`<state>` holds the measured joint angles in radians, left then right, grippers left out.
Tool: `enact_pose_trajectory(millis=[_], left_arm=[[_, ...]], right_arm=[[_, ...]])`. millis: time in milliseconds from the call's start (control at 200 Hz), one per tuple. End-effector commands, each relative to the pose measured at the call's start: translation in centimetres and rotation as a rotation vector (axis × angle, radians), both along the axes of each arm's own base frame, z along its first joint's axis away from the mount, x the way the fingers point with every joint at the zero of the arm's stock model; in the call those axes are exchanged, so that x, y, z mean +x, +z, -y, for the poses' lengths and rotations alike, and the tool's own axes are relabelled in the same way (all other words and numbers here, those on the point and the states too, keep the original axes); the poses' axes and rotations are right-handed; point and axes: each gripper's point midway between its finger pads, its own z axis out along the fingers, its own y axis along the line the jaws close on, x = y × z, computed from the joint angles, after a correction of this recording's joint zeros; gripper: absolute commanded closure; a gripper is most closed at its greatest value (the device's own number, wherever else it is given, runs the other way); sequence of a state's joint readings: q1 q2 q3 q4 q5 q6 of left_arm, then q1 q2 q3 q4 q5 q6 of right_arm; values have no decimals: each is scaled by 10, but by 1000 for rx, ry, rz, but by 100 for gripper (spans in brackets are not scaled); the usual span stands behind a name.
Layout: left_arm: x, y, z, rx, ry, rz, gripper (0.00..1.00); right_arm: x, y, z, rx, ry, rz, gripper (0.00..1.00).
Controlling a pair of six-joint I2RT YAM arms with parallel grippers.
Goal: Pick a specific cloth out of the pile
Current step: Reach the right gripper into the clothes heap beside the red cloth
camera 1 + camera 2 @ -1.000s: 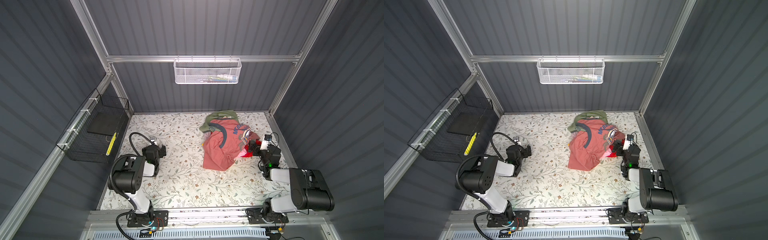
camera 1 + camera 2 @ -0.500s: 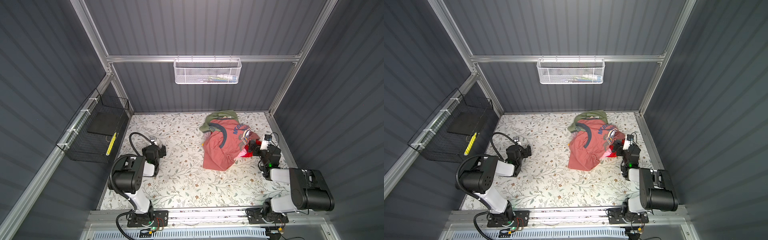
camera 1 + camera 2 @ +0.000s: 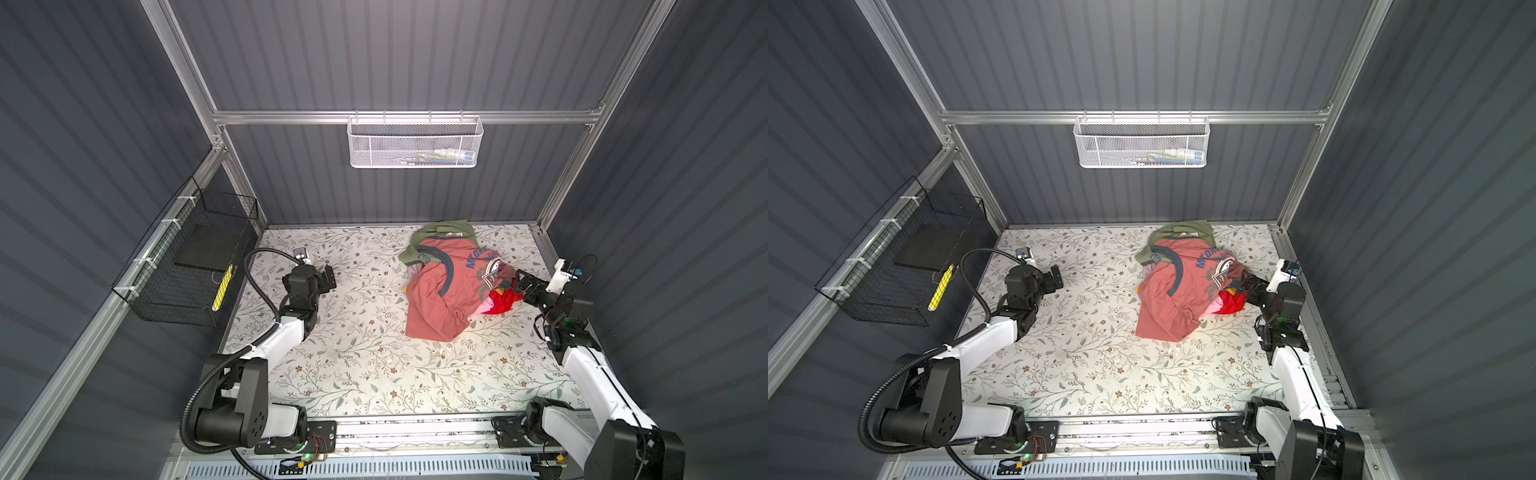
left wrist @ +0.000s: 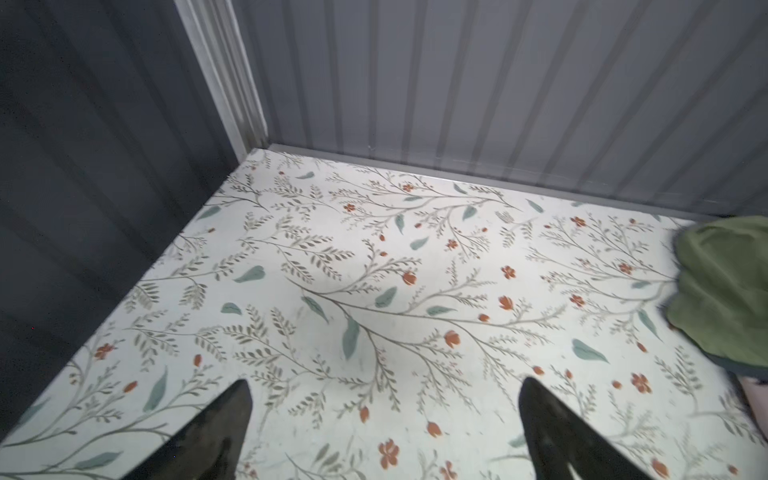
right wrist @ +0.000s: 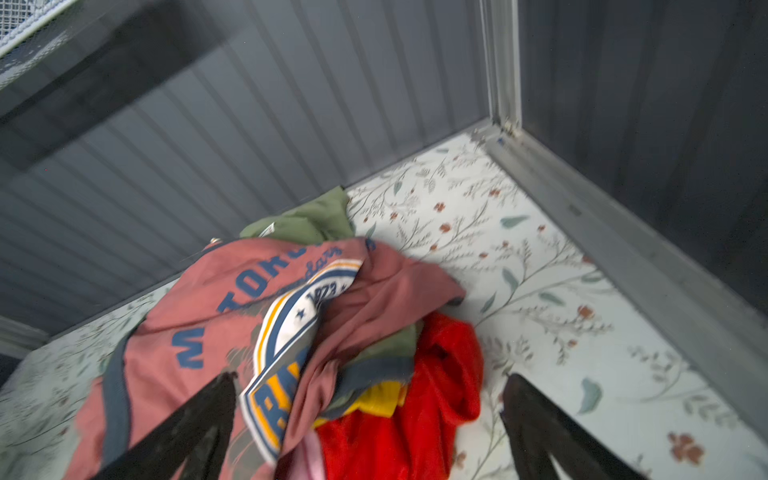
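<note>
Two claws stand spread: left gripper (image 4: 384, 382) over the floral table (image 4: 332, 270), right gripper (image 5: 370, 376) at the crumpled pile (image 3: 449, 286), right of centre in both top views; the soft mustard cloth (image 5: 380, 399) peeks between salmon shirt (image 5: 208, 316) and red garment (image 5: 440, 395).

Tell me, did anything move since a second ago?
Both grippers rose; the clothes stayed put. The right gripper still hangs at the edge of the pile, jaws wide, holding nothing. The left gripper is still over the table, jaws wide, away from the clothes. The yellow cloth stays tucked under the salmon shirt.
</note>
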<state>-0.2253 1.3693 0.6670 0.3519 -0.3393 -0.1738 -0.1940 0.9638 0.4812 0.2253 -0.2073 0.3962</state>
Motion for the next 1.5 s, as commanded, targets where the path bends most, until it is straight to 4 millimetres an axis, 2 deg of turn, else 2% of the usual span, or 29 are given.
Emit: enact_pose_trajectory(millis=[0, 220, 370, 555, 570, 755, 986, 1181, 1246, 1326, 1361, 1491], left_arm=[[-18, -29, 17, 14, -20, -108, 0], [-19, -35, 42, -66, -76, -101, 0], [-20, -39, 52, -62, -107, -116, 0], [-23, -41, 53, -58, -115, -118, 0], [-22, -40, 53, -57, -115, -117, 0], [-26, -42, 52, -47, -114, -126, 0], [-30, -44, 51, -34, -120, -139, 0], [-28, -45, 52, -28, -123, -143, 0], [-28, -45, 52, -29, -123, -145, 0], [-29, -44, 53, -27, -131, -144, 0], [-29, -44, 53, -26, -130, -145, 0], [-29, -44, 54, -25, -134, -145, 0]], right_arm=[[-30, -49, -33, 235, 90, -196, 6], [-45, -71, -59, 377, 175, -261, 21], [-44, -80, -69, 410, 201, -286, 28], [-27, -84, -83, 457, 235, -306, 34], [-26, -90, -85, 465, 236, -326, 34], [-5, -101, -101, 451, 270, -384, 44], [14, -110, -99, 448, 233, -377, 48], [28, -114, -108, 461, 264, -390, 66], [27, -113, -110, 464, 268, -378, 65], [24, -111, -110, 463, 262, -364, 47], [22, -111, -109, 459, 257, -363, 44], [12, -113, -105, 431, 240, -377, 43]])
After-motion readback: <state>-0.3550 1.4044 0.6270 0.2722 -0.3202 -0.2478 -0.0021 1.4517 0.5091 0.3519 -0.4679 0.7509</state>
